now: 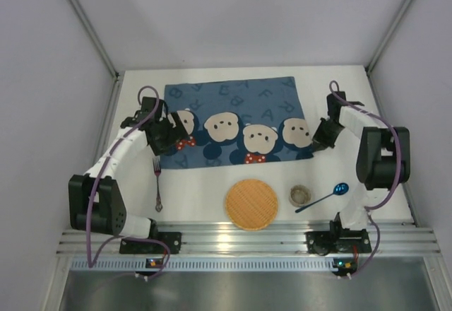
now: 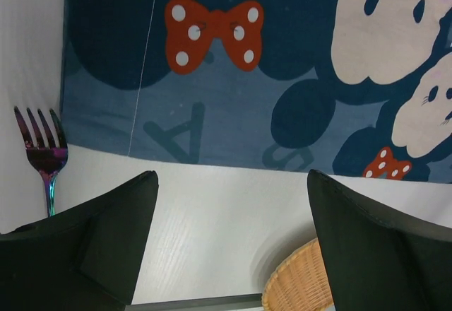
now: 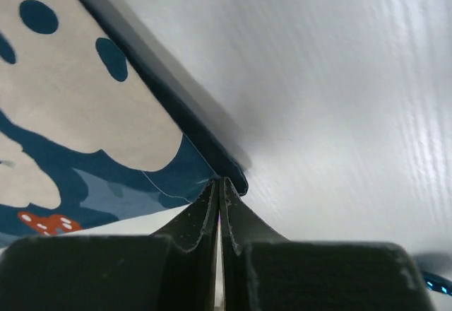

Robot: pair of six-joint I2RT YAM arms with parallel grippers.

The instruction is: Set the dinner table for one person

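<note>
Right claw (image 3: 219, 184) is seen pinched fully shut on the near right corner of the mat (image 3: 92, 134), and that corner is held a little off the white surface, with a shadow beneath it. Left claw (image 2: 233, 177) is held wide open with nothing between its fingers, poised over the near left corner of the mat above bare tabletop.

Nearest the arm bases, a round wicker plate (image 1: 251, 203) is laid flat on the dinner table (image 1: 205, 191). A small cup (image 1: 300, 196) is stood just to its right. A blue spoon (image 1: 325, 196) is laid beside the cup, its handle pointed toward the cup and its bowl turned to the right. On the left, a fork (image 1: 157, 184) with an iridescent sheen is laid with its tines just beside the mat's near left corner.

Farther back, the blue mat is spread over the far half of the dinner table. Bear faces and red dotted bows are printed on it, along with scattered capital letters. An A and a B can be read in the left wrist view.
</note>
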